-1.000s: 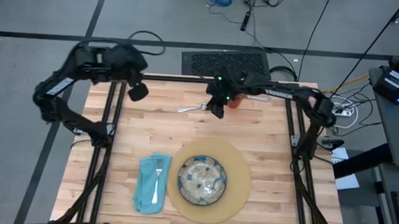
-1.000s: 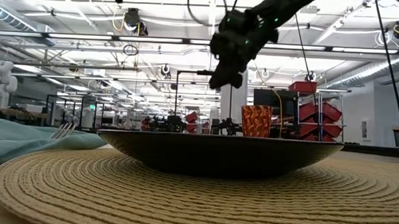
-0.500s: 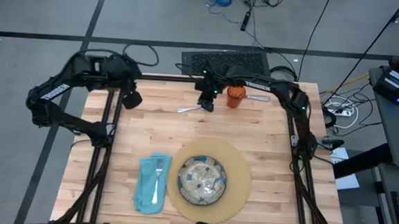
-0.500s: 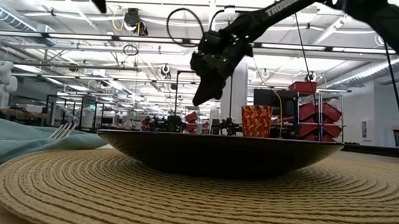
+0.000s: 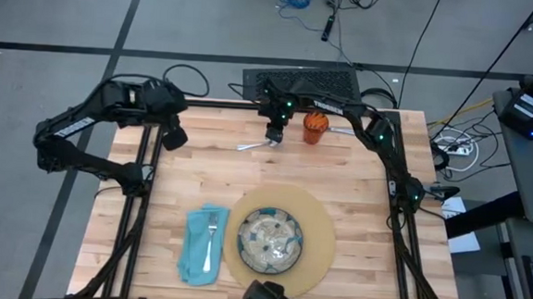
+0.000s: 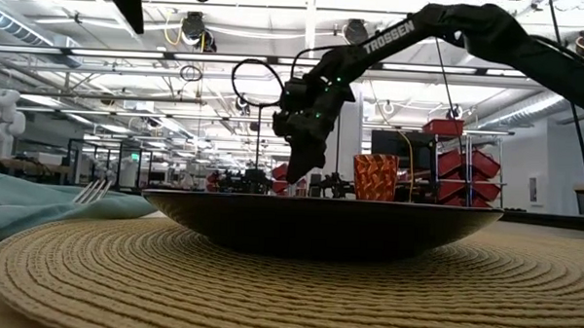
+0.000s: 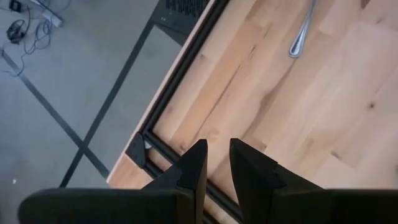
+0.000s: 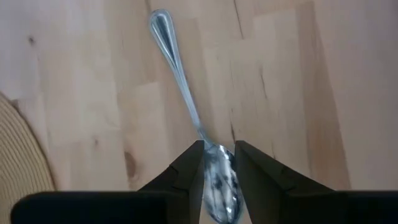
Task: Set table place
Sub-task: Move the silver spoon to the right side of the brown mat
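Above the spoon (image 8: 186, 106), the right pincer (image 8: 217, 163) (fingers narrowly parted) hovers.

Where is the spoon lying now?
In the high view the spoon lies on the table's far side, left of the orange cup, under the right end effector.

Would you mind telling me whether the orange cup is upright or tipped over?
Upright: the orange cup stands on the table with straight sides, base down.

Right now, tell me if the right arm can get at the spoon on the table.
Probably yes. The right claw hangs directly over the spoon, its fingers straddling the bowl end, and nothing lies between them. The cup stands off to one side.
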Robot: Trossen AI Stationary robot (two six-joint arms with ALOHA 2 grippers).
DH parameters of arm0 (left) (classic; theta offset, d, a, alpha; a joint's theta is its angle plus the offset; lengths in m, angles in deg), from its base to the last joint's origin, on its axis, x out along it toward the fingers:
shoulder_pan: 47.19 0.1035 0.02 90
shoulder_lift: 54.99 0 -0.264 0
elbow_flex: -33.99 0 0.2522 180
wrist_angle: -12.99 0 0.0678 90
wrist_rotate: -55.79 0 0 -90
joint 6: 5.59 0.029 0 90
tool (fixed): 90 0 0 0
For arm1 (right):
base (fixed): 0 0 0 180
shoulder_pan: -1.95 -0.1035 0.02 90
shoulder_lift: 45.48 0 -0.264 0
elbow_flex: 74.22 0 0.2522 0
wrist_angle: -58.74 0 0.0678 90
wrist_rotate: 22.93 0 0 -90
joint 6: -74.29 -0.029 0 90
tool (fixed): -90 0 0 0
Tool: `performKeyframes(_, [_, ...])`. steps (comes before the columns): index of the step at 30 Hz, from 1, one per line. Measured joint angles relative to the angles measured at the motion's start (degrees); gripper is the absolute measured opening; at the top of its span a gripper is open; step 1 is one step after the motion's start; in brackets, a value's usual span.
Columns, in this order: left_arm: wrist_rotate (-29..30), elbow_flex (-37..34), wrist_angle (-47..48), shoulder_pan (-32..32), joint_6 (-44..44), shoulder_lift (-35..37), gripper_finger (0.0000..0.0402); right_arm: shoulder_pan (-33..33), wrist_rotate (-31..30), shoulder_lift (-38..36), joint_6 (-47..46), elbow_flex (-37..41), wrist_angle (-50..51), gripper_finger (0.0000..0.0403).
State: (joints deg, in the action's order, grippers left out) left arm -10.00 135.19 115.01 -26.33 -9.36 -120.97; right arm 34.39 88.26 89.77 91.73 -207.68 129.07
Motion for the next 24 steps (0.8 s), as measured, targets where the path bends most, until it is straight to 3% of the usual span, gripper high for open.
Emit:
performKeyframes(12, [0.1,0.0,-0.9,0.0,-0.3,1.3,0.0055,2.3,-0.3,0.4,-3.0,-0.1,2.3,0.0082])
performKeyframes(18, [-0.6,0.0,-0.9,0.0,-0.5,1.3,0.0055,1.4,4.1,0.4,1.4,-0.1,4.8,0.0082])
performKeyframes(24, [-1.7,0.0,-1.2,0.0,-2.0,1.3,0.0055,1.4,4.0,0.4,1.2,0.3,5.5,0.0082])
